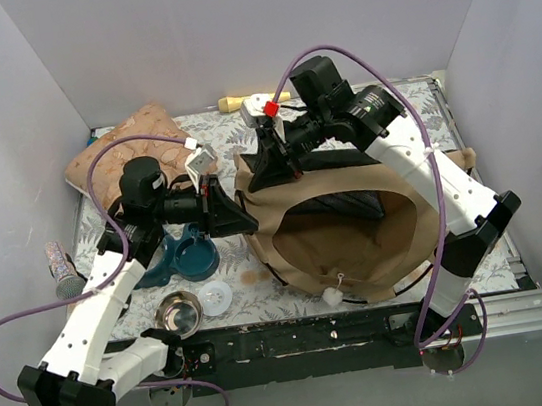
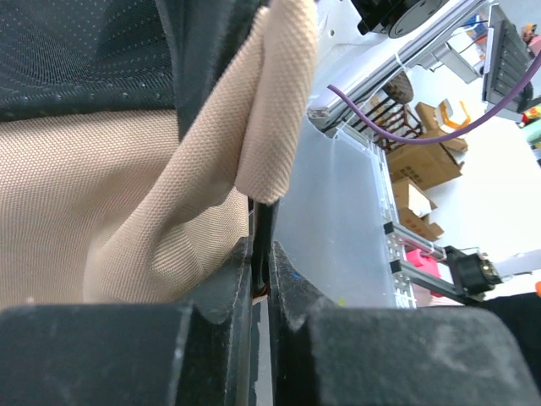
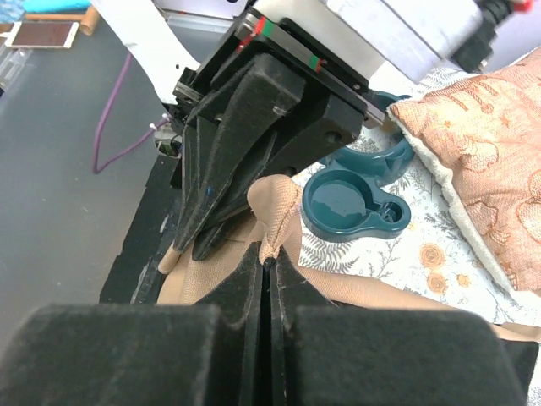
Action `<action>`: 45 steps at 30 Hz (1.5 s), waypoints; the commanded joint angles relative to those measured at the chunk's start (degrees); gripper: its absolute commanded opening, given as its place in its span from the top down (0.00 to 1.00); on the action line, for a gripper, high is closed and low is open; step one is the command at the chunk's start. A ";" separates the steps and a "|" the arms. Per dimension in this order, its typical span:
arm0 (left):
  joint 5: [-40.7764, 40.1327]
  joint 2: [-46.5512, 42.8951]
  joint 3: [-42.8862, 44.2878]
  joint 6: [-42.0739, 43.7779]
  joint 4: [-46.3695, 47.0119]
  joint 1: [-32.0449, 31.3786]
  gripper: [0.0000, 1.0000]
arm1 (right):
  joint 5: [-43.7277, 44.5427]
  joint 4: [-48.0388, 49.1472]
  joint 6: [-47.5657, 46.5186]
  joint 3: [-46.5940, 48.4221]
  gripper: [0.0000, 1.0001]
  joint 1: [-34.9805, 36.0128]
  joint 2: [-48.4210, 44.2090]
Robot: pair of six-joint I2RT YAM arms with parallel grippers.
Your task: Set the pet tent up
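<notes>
The pet tent (image 1: 357, 236) is a tan fabric shell with black trim, lying open at the middle right of the table. My left gripper (image 1: 239, 210) is shut on its left corner. In the left wrist view the gripper (image 2: 263, 275) pinches a thin black pole or trim, beside tan fabric (image 2: 110, 220) and black mesh (image 2: 76, 51). My right gripper (image 1: 263, 171) is shut on the tent's far left edge. In the right wrist view it (image 3: 269, 260) pinches a tan fabric fold (image 3: 283, 207), with the left gripper (image 3: 254, 127) just beyond.
A patterned cushion (image 1: 127, 147) lies at the back left. A teal double bowl holder (image 1: 183, 256), a steel bowl (image 1: 178, 314) and a white lid (image 1: 216, 298) sit at the front left. A glittery stick (image 1: 58, 268) lies by the left wall. A yellow toy (image 1: 235, 102) lies at the back.
</notes>
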 commanded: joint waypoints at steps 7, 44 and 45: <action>3.36 2.15 1.20 -1.88 -2.34 -0.04 1.00 | 3.70 -15.28 -16.94 3.30 0.99 1.53 0.59; -8.69 8.38 15.17 23.86 -21.15 0.82 1.00 | 7.66 -4.52 2.35 3.93 0.40 -5.21 -3.61; -7.98 9.08 15.70 26.58 -22.38 2.58 1.00 | 7.66 -0.83 5.26 2.88 0.35 -6.89 -5.02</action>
